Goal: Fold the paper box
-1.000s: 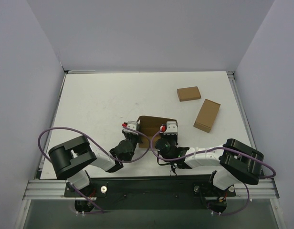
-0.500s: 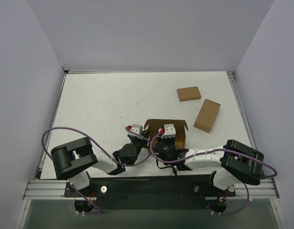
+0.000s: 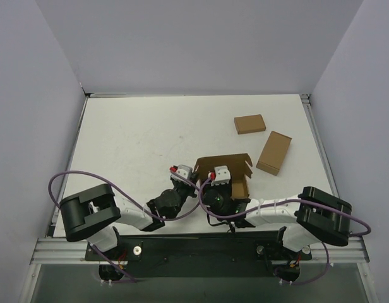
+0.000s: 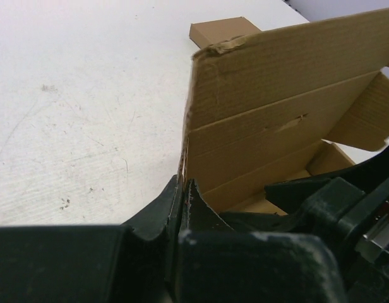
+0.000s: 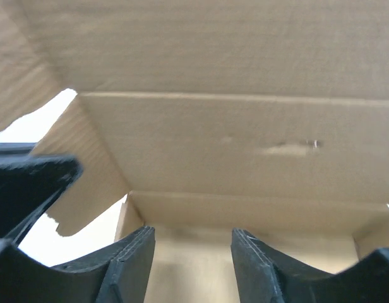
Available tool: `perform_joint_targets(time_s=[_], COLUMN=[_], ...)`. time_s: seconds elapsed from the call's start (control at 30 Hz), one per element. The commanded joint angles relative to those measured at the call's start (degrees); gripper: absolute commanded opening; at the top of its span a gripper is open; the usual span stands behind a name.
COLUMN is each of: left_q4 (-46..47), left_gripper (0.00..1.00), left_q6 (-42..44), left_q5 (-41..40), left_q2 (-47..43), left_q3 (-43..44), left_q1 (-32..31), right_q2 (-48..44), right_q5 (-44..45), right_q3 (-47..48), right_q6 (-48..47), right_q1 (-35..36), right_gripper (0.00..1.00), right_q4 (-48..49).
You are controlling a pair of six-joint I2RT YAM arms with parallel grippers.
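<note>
The paper box (image 3: 229,163) is brown cardboard, half raised, with its walls and flaps standing up near the table's front edge. My left gripper (image 3: 192,173) is at its left corner. In the left wrist view the left gripper (image 4: 182,189) is shut on the left edge of the paper box's (image 4: 276,95) raised lid. My right gripper (image 3: 223,182) reaches into the box from the near side. The right wrist view shows the right gripper (image 5: 191,249) open over the floor of the box (image 5: 232,139), nothing between its fingers (image 5: 130,255).
Two smaller closed brown boxes lie at the back right, one (image 3: 249,124) farther away and one (image 3: 274,153) close to the paper box's right side. The farther one (image 4: 223,30) shows behind the held lid. Grey walls enclose the white table (image 3: 131,139).
The box has shifted right, with its walls and lid still standing up. The right gripper has opened. The left gripper stayed shut and followed the box.
</note>
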Motion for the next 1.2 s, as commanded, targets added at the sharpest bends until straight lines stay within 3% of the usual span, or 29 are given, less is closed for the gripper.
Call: perform_joint_targets(time_s=[0.0, 0.17, 0.3, 0.43, 0.47, 0.57, 0.7, 0.77, 0.93, 0.97, 1.17], left_q4=[-4.7, -16.2, -24.5, -30.0, -31.8, -33.6, -34.0, -34.5, -35.6, -36.0, -37.8], left_gripper=[0.00, 0.00, 0.00, 0.00, 0.00, 0.00, 0.00, 0.00, 0.00, 0.00, 0.00], left_q6=[8.5, 10.1, 10.8, 11.7, 11.9, 12.3, 12.2, 11.9, 12.2, 12.2, 12.1], left_q5=[7.0, 19.4, 27.4, 35.7, 37.2, 38.7, 42.2, 43.3, 46.2, 46.9, 51.2], left_q2=[-4.8, -14.1, -20.9, -24.3, -24.8, -26.0, -24.5, -23.8, -22.5, -22.3, -21.6], left_q3=[-0.1, -0.8, -0.8, -1.0, -0.8, -0.7, 0.2, 0.8, 2.7, 2.8, 4.3], left_q1=[1.4, 8.9, 14.2, 19.2, 20.2, 22.2, 24.1, 25.1, 26.7, 27.4, 29.0], right_q2=[-4.9, -12.6, -20.7, -26.6, -27.5, -31.1, -36.1, -36.3, -29.5, -28.0, -17.9], right_q5=[-0.6, -7.5, -13.1, -17.1, -18.0, -24.3, -37.7, -46.7, -61.7, -66.2, -73.1], right_q3=[2.7, 1.3, 0.0, 1.2, 2.0, 4.5, 8.5, 9.6, 13.5, 14.0, 16.8], right_q6=[-0.7, -0.1, -5.4, -10.1, -10.8, -11.0, -11.2, -13.3, -18.0, -19.2, -24.3], right_q1=[1.4, 1.6, 1.6, 1.3, 1.0, -3.9, -19.5, -24.0, -38.8, -40.4, -47.5], right_gripper=[0.53, 0.54, 0.55, 0.59, 0.65, 0.67, 0.69, 0.70, 0.70, 0.69, 0.68], right_q4=[-2.5, -5.6, -7.6, -14.4, -15.5, -23.1, -30.1, -32.3, -34.0, -33.9, -27.7])
